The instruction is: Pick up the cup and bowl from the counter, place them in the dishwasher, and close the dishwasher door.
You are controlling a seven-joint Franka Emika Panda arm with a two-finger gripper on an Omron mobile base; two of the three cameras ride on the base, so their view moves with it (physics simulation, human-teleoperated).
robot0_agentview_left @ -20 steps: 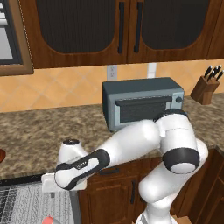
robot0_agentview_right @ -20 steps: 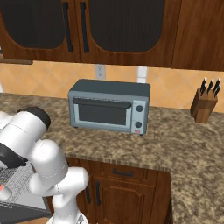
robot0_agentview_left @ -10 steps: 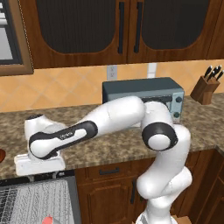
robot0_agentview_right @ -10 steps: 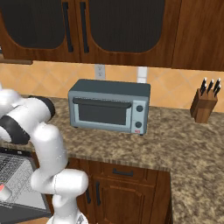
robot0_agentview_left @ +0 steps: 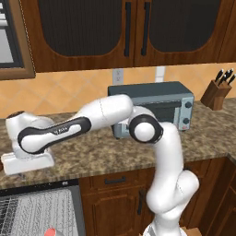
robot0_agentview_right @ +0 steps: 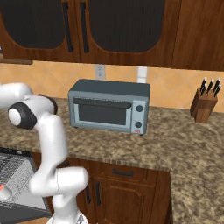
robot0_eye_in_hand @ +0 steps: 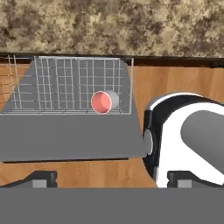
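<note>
The cup (robot0_eye_in_hand: 104, 102), white with a pinkish-red inside, lies on its side in the dishwasher's pale wire rack (robot0_eye_in_hand: 52, 87). It also shows at the picture edges as cup (robot0_agentview_left: 53, 232) and cup (robot0_agentview_right: 3, 192). The dishwasher door (robot0_eye_in_hand: 65, 135) hangs open as a flat dark grey panel. My gripper (robot0_eye_in_hand: 112, 181) is open and holds nothing. My hand (robot0_agentview_left: 27, 161) hovers over the left end of the counter (robot0_agentview_left: 101, 154), above the rack (robot0_agentview_left: 37, 212). A dark red sliver of the bowl (robot0_agentview_left: 1, 167) shows at the left edge, beside the hand.
A blue-grey toaster oven (robot0_agentview_left: 154, 108) stands at the back of the counter behind my arm. A knife block (robot0_agentview_left: 216, 92) is at the far right. Dark wooden cabinets hang above and line the front below the counter.
My arm has swung left and a little up, from beside the rack to the counter's left end. The jaws stayed open. The cup has not moved.
</note>
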